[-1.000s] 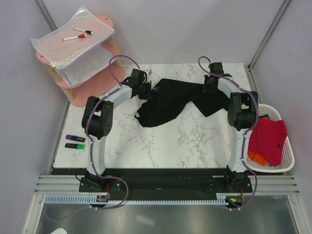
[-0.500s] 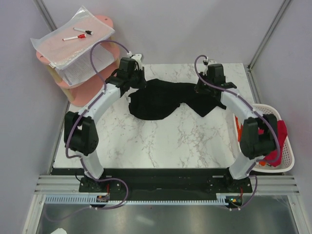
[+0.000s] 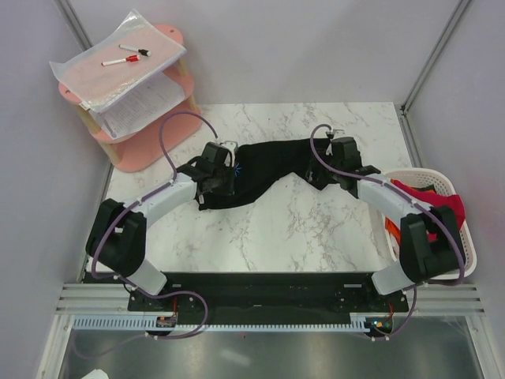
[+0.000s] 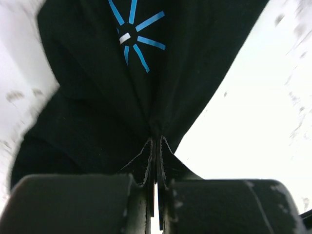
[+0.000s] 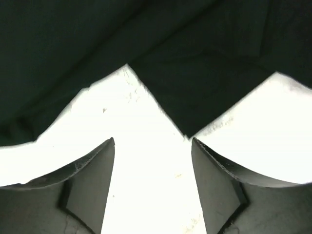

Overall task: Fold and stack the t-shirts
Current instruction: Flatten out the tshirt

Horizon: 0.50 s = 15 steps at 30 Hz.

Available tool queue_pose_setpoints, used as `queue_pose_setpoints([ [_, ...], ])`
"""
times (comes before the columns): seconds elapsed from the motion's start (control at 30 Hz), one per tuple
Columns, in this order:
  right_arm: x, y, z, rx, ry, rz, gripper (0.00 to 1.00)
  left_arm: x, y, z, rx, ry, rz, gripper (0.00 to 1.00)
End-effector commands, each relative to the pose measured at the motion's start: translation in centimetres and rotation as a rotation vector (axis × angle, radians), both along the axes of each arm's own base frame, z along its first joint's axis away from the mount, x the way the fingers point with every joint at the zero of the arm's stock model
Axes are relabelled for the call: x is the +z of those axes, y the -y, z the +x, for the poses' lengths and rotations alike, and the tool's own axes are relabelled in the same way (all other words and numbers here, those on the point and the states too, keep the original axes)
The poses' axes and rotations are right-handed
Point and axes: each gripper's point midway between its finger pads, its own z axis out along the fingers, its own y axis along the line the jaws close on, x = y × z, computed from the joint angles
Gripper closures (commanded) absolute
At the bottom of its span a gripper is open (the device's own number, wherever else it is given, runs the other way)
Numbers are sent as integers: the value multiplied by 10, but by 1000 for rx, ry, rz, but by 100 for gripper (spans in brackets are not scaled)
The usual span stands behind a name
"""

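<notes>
**Top view.** The black t-shirt (image 3: 262,160) lies bunched on the counter (image 3: 300,229), drawn out in a band between the two arms. The left hand (image 3: 229,167) sits at its left end and the right hand (image 3: 325,164) at its right end. The red t-shirt (image 3: 438,207) and the orange t-shirt (image 3: 390,229) wait in the white basket (image 3: 430,174) at the right edge of the counter. No folded stack is visible.

**Left wrist view.** The fingers (image 4: 146,161) are pressed together on a pleat of black cloth. The cloth fans out from the pinch, and a blue starburst print (image 4: 131,34) shows beyond it. Bare counter lies to the right.

**Right wrist view.** The fingers (image 5: 92,170) stand apart with only bare counter between them, so this hand holds nothing. The edge of the black shirt lies just past the fingertips. One pointed corner (image 5: 185,130) reaches down to just beside the right-side finger.

**Step in hand.** Judge this as the spreading of the first shirt. No fold has begun, and the task is at an early stage.

**Next move.**
1. Advance the right hand onto the near corner and close it on a single layer of cloth.
2. Draw the two hands away from each other until the cloth lies flat.
3. Confirm that the sleeves and hem lie flat before you fold.
</notes>
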Motion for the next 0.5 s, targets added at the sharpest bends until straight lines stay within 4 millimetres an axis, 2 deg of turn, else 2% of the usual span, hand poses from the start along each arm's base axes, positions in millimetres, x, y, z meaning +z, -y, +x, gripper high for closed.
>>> queue_pose_setpoints([
  [0.0, 17, -22, 53, 19, 108, 59, 24, -18, -9, -20, 72, -49, 15, 98],
  [0.03, -1, -26, 64, 12, 81, 60, 20, -30, -11, -28, 79, -84, 25, 98],
  [0.07, 11, -31, 83, 8, 112, 73, 20, -37, -12, -32, 83, -101, 32, 98],
  [0.1, 8, -34, 92, 0, 104, 76, 20, -42, -12, -35, 90, -114, 36, 98],
  [0.13, -14, -39, 100, 9, 60, 80, 20, -49, -14, -41, 99, -135, 42, 98],
  [0.17, -1, -46, 117, 2, 86, 113, 20, -53, -14, -44, 100, -146, 46, 98],
  [0.2, -4, -52, 124, 10, 78, 130, 20, -60, -16, -49, 103, -156, 57, 98],
  [0.23, -20, -62, 129, 35, 41, 159, 21, -62, -16, -51, 106, -159, 58, 98],
  [0.27, -9, -71, 142, 37, 59, 198, 21, -65, -16, -53, 104, -165, 58, 98],
  [0.3, -10, -76, 148, 42, 56, 219, 21, -67, -17, -54, 110, -170, 63, 98],
  [0.33, -30, -80, 152, 35, 11, 223, 22, -69, -17, -54, 112, -175, 64, 98],
  [0.37, -21, -86, 165, 31, 24, 249, 22, -70, -17, -54, 114, -174, 67, 98],
  [0.4, -47, -87, 164, 24, -43, 241, 23, -70, -18, -53, 118, -171, 72, 98],
  [0.43, -51, -90, 168, 29, -58, 243, 25, -69, -17, -51, 115, -167, 70, 98],
  [0.47, -45, -95, 176, 35, -45, 256, 27, -68, -16, -50, 112, -165, 71, 98],
])
